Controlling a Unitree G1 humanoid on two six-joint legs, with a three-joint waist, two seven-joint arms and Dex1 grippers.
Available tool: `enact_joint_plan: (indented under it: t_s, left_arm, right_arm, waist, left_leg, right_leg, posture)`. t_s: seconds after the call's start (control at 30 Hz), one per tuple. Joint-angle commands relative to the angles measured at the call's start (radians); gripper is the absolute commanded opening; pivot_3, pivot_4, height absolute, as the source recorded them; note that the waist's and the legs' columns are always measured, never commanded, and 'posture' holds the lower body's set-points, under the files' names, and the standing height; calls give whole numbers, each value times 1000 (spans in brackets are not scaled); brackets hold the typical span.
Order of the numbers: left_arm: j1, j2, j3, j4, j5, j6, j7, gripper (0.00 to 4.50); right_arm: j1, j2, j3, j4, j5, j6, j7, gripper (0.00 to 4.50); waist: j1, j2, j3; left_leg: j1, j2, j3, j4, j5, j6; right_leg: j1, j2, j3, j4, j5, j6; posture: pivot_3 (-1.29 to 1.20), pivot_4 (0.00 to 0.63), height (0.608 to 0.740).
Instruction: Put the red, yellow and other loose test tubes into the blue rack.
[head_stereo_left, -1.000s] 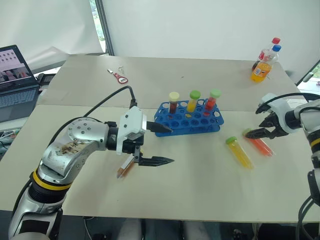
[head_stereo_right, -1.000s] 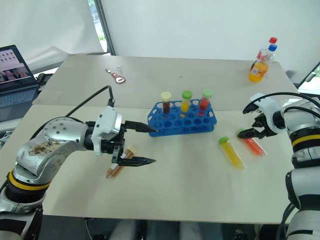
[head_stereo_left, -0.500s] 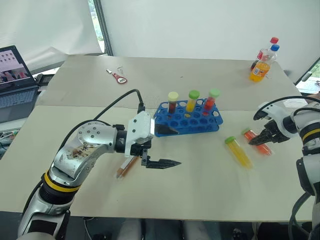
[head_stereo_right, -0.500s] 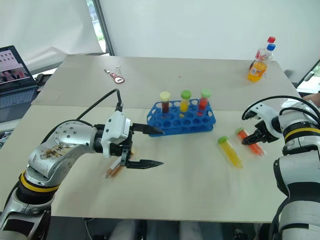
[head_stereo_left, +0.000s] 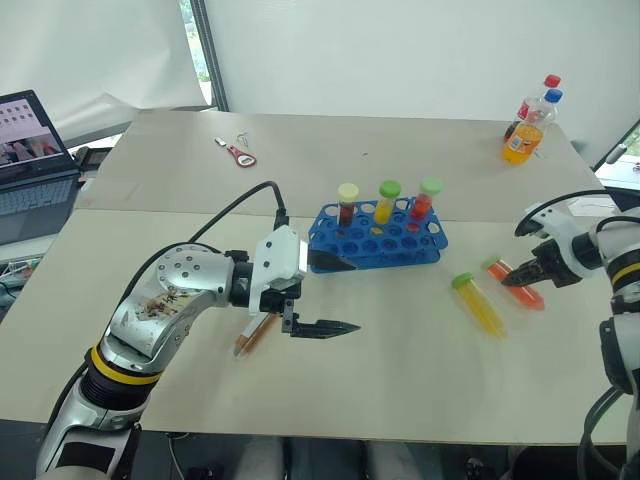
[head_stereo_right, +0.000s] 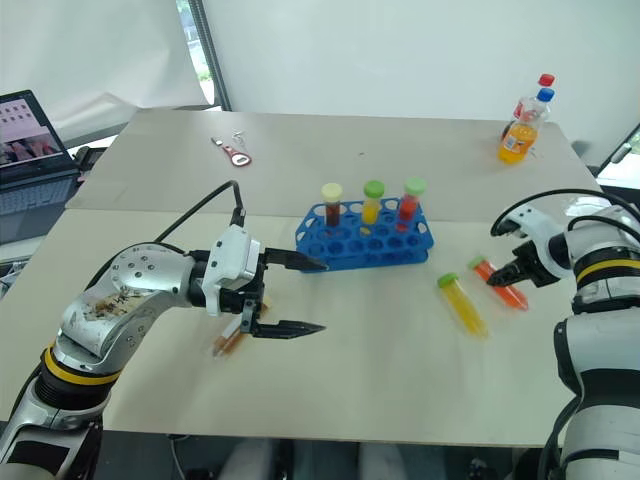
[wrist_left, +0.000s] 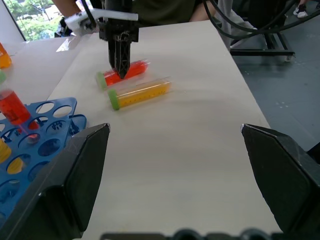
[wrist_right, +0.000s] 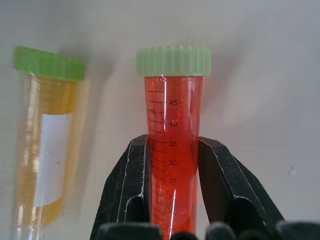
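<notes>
The blue rack (head_stereo_left: 378, 240) stands mid-table with three capped tubes upright in its back row. My right gripper (head_stereo_left: 512, 280) is shut on the red test tube (wrist_right: 172, 150), its fingers (wrist_right: 134, 190) pinching the body below the green cap. That tube (head_stereo_left: 520, 285) lies on the table right of the rack. The yellow test tube (head_stereo_left: 478, 303) lies loose just beside it, also green-capped. A brown-filled tube (head_stereo_left: 252, 333) lies on the table under my left gripper (head_stereo_left: 348, 295), which hovers open and empty, pointing toward the rack's left end.
Two soda bottles (head_stereo_left: 527, 128) stand at the far right corner. A laptop (head_stereo_left: 30, 160) sits off the left edge, and a red bottle opener (head_stereo_left: 238, 152) lies at the far left. A black cable (head_stereo_left: 225, 200) arcs over my left arm.
My right gripper has closed from open onto the red test tube. The left arm has shifted a little, its gripper still open.
</notes>
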Motion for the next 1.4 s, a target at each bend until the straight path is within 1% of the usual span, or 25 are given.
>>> enact_joint_plan:
  t_s: [0.03, 0.1, 0.17, 0.2, 0.23, 0.3, 0.37, 0.5, 0.6, 0.73, 0.9, 1.03, 1.4]
  left_arm:
    - [-4, -7, 48, 9, -6, -18, 26, 4500]
    - [-6, -17, 61, 19, -14, -11, 45, 4500]
    - [-10, -46, 100, 24, -64, 30, 88, 4500]
    - [-11, -53, 116, 25, -80, 46, 101, 4500]
    - [-12, -56, 128, 25, -92, 59, 109, 4500]
    - [-13, -46, 142, 26, -100, 71, 106, 4500]
    - [-12, -30, 144, 27, -101, 74, 97, 4500]
    - [-18, -19, 137, 17, -101, 87, 99, 4500]
    - [-30, -26, 134, 2, -110, 109, 115, 4500]
    - [-48, -39, 137, 2, -133, 155, 142, 4500]
    - [-42, -32, 120, 1, -119, 156, 143, 4500]
    - [-35, -30, 121, 0, -117, 157, 143, 4500]
    - [-12, -40, 119, 2, -106, 141, 151, 4500]
  right_arm:
    - [100, -78, -177, -293, 133, 84, -10, 954]
    - [195, -92, -281, -480, 208, 146, -43, 954]
    - [357, -7, -477, -791, 305, 148, -159, 954]
    - [416, 62, -569, -915, 355, 133, -232, 954]
    - [478, 120, -623, -1021, 376, 125, -299, 954]
    - [566, 226, -667, -1155, 398, 70, -403, 954]
    - [614, 322, -672, -1221, 404, 20, -512, 954]
    - [619, 461, -646, -1196, 386, -114, -694, 954]
    - [615, 519, -622, -1137, 380, -199, -772, 954]
    - [616, 546, -573, -1050, 366, -314, -813, 954]
    - [601, 567, -538, -961, 366, -395, -861, 954]
    - [613, 572, -510, -948, 372, -424, -878, 954]
    - [645, 630, -460, -966, 361, -483, -971, 954]
  waist:
    - [3, 0, 0]
    - [6, 0, 0]
    - [7, 0, 0]
    - [6, -1, 0]
    - [2, -1, 0]
    - [0, -1, 0]
    - [2, -1, 0]
    - [3, -1, 0]
    - [3, -1, 0]
    - [1, 0, 0]
    - [-3, 0, 0]
    - [-3, 0, 0]
    - [-2, 0, 0]
  left_leg:
    - [0, 0, -1, 0, 0, 0]
    - [-1, 0, -2, 0, 0, 0]
    - [-1, 0, -3, 0, 0, 0]
    - [-1, 0, -5, 1, 0, 0]
    - [-2, 1, -9, 1, 0, 0]
    - [-2, 0, -12, 2, 0, 0]
    - [-2, -1, -12, 2, 0, 0]
    - [-1, -2, -11, 3, 1, -1]
    - [-1, -2, -10, 3, 1, -2]
    - [-1, -2, -10, 2, 1, -2]
    - [-1, -2, -10, 1, 2, -2]
    - [-1, -2, -10, 2, 2, -2]
    - [-1, -2, -10, 2, 2, -2]
  right_leg:
    - [0, 0, -1, 0, 0, 0]
    - [0, 0, -2, 0, 0, 0]
    - [1, 0, -2, 0, 0, 0]
    - [1, 0, -2, 0, 0, 0]
    - [1, 0, -3, 1, 0, 0]
    - [0, 0, -1, 5, 0, 0]
    - [0, 0, -2, 6, 0, 0]
    - [1, -1, -1, 6, 0, 1]
    - [1, 0, -2, 6, 0, 1]
    - [1, 0, -2, 6, 0, 1]
    - [0, 0, -2, 6, 0, 1]
    - [1, 0, -2, 6, 0, 1]
    - [1, 0, -2, 6, 0, 1]
  posture:
    - [0, 150, 706]
    - [0, 150, 706]
    - [0, 150, 706]
    - [0, 150, 706]
    - [0, 150, 706]
    - [0, 150, 706]
    - [0, 150, 706]
    - [0, 150, 706]
    - [0, 150, 706]
    - [0, 150, 706]
    - [0, 150, 706]
    - [0, 150, 706]
    - [0, 150, 706]
